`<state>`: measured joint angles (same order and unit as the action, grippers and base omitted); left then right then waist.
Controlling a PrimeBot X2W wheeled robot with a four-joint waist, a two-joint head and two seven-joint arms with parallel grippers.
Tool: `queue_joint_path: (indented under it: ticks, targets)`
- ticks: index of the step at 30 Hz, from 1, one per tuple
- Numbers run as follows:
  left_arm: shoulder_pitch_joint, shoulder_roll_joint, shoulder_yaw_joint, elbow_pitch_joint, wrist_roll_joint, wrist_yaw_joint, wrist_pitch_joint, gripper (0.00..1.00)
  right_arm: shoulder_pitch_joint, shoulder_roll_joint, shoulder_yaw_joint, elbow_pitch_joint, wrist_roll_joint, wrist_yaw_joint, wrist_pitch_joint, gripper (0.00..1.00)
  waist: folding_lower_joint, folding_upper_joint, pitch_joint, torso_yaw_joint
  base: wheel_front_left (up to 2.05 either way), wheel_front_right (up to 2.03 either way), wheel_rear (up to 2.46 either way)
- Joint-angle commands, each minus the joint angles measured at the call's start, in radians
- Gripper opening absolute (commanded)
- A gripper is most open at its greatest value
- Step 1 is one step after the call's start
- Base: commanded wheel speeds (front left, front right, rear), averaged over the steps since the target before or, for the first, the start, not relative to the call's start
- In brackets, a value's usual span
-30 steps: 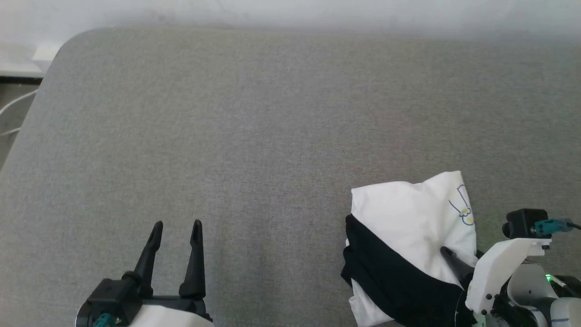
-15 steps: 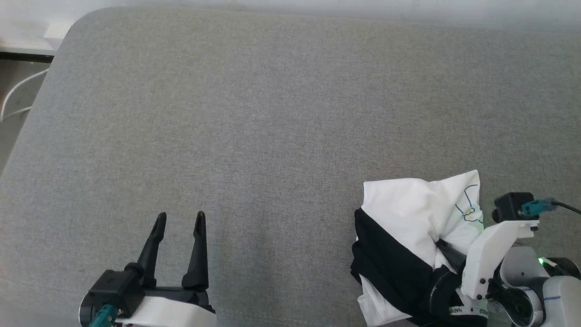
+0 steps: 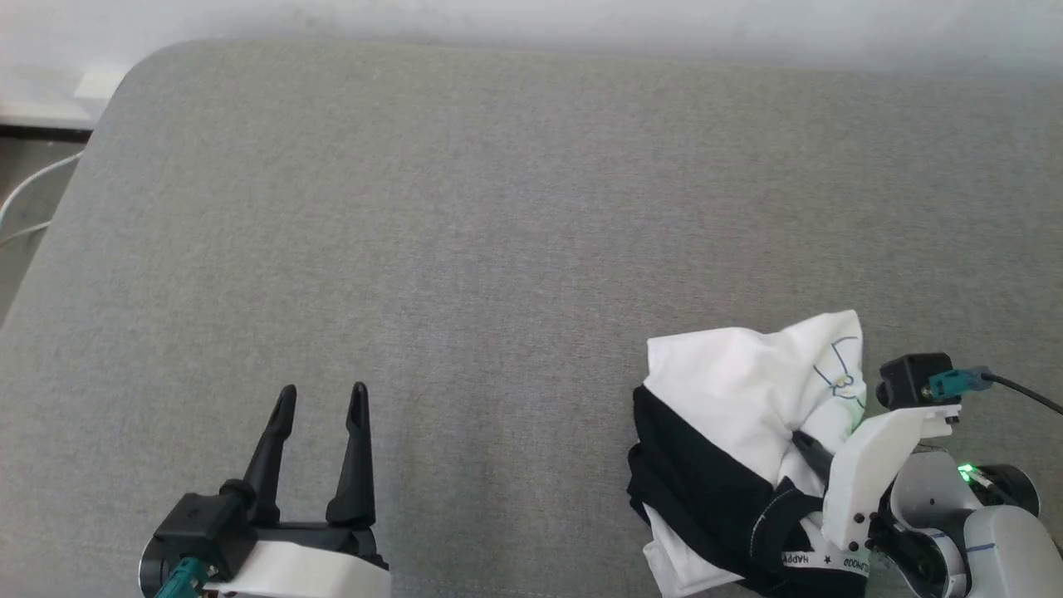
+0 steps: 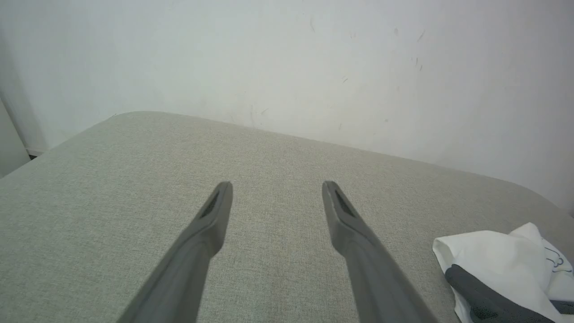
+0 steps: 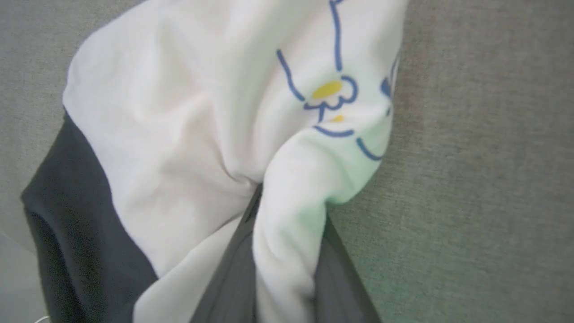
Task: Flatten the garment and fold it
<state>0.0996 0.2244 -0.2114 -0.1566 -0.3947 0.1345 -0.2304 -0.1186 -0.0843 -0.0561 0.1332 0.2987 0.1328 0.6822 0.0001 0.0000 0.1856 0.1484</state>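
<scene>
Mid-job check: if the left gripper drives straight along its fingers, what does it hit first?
No object lies ahead. The left gripper points over the grey upholstered surface toward the white wall; the garment sits off to its right. Depth is unclear, so it may graze the surface before the wall.

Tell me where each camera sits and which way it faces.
Head: on the head, facing down at the grey surface; left gripper lower left, right gripper lower right in the garment.
Left wrist: along its open fingers toward the wall.
Right wrist: close on the garment pinched between its fingers.
Shared: all show the garment.
</scene>
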Motion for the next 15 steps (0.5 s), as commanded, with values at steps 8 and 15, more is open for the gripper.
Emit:
queue_joint_path:
  ticks: [8,15]
  targets:
    - [-0.001,0.005,-0.011,-0.021,0.014,0.005,-0.007,1.00,-0.049,-0.055,0.058,-0.008,-0.013,-0.002,-0.046,0.00,-0.0001,0.0000,-0.034,-0.080,0.00,0.00,0.00]
    - [-0.018,0.014,-0.023,-0.030,0.019,0.003,0.008,1.00,-0.139,-0.122,0.119,0.032,-0.015,-0.002,-0.077,0.00,-0.0001,0.0000,-0.050,-0.151,0.00,0.00,0.00]
